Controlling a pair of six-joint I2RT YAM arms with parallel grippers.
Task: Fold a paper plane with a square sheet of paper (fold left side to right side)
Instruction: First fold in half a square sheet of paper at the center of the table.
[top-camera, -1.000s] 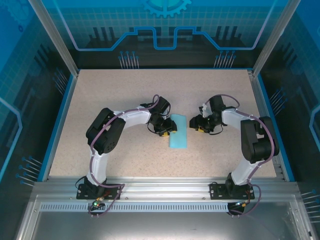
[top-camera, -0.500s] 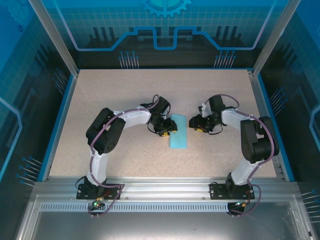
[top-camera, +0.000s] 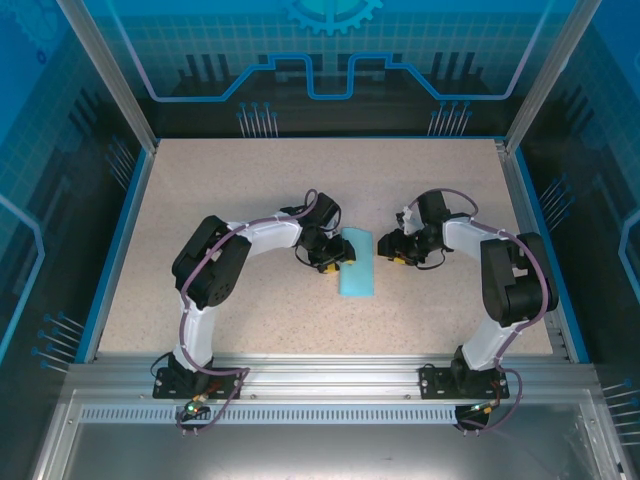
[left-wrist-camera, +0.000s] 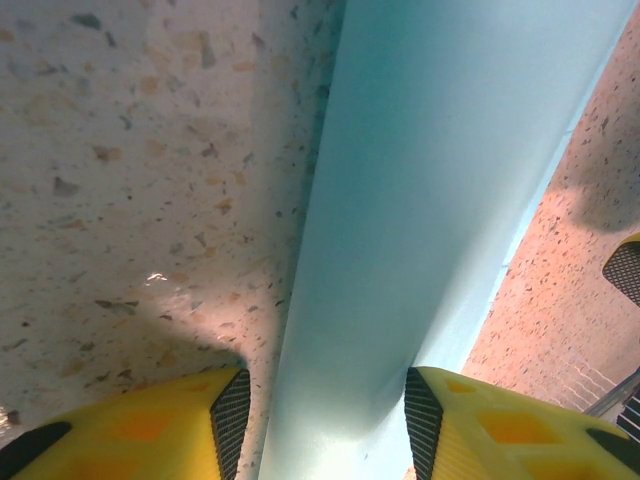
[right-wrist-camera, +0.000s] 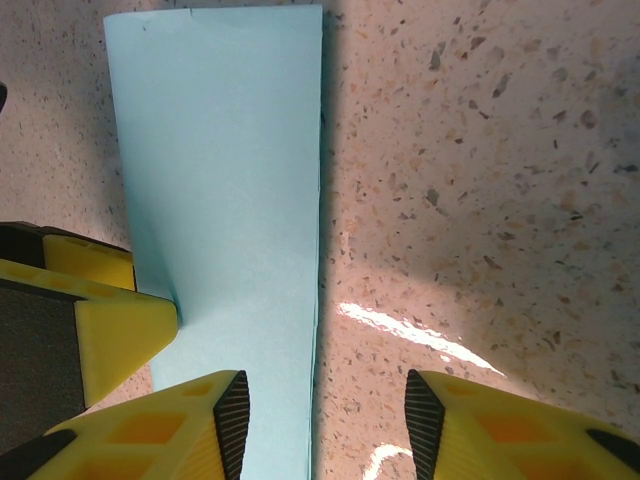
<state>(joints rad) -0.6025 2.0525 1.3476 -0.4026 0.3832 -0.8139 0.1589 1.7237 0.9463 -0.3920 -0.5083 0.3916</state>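
Note:
The square sheet of paper (top-camera: 357, 262) lies flat on the speckled table as a narrow light-blue rectangle, doubled over lengthwise; there is no paper plane shape to it. My left gripper (top-camera: 335, 257) is low at its left long edge, open. In the left wrist view the sheet (left-wrist-camera: 430, 200) runs between the yellow fingers of this gripper (left-wrist-camera: 325, 425). My right gripper (top-camera: 393, 248) hovers just right of the sheet, open. In the right wrist view the sheet (right-wrist-camera: 230, 190) has its right edge between the two fingers of that gripper (right-wrist-camera: 325, 420), and a left-gripper fingertip (right-wrist-camera: 120, 320) rests on its left edge.
The table (top-camera: 250, 190) has a raised blue rim (top-camera: 120, 240) on the left, back and right. Aluminium posts (top-camera: 105, 75) stand at the back corners. Both arm bases sit on the metal rail (top-camera: 320, 375) at the near edge.

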